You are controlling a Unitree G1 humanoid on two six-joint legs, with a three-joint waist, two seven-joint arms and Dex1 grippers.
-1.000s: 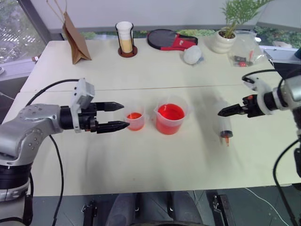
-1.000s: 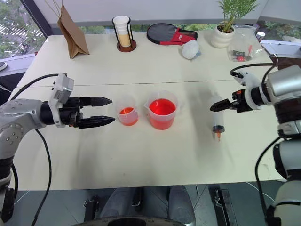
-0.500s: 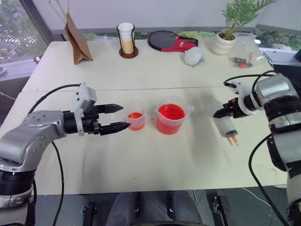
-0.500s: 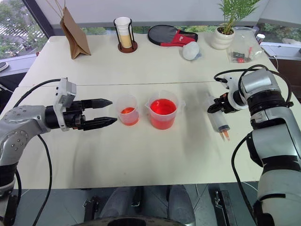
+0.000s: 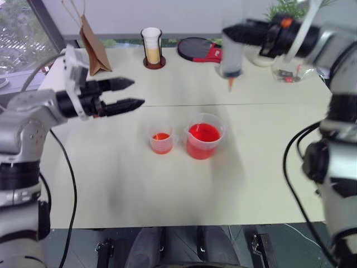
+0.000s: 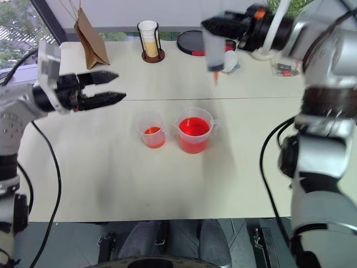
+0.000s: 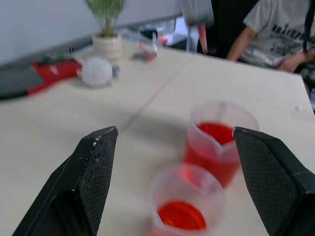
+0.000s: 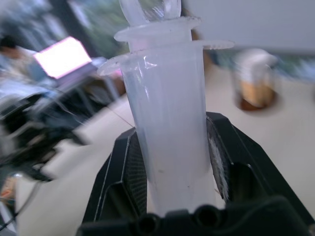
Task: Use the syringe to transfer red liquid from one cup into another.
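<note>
**A:** Why do we carry the syringe point(image 5: 231, 53) so high? Our right gripper point(image 5: 241, 34) has its jaws clamped on the barrel, tip hanging down, well above the bench point(image 5: 139, 190).

**B:** So the orange tip can come down into a cup from overhead, we'd judge. The wide cup point(image 5: 202, 141) holds most of the red liquid point(image 5: 202, 134), and the small cup point(image 5: 160, 139) just beside it has only a little (so the wide one looks like the source, though we can't be sure).

**A:** And our left gripper point(image 5: 127, 94)?

**B:** Jaws spread wide, holding nothing, hovering to the left of the cups and apart from them, perhaps ready to steady one.

**A:** What has changed from a second ago?

**B:** Then the syringe lay on the bench, right of the cups, with our right jaws just reaching it. Now it is lifted and swung left, nearly over the wide cup. The left gripper has risen too. Both cups stand where they stood.
</note>
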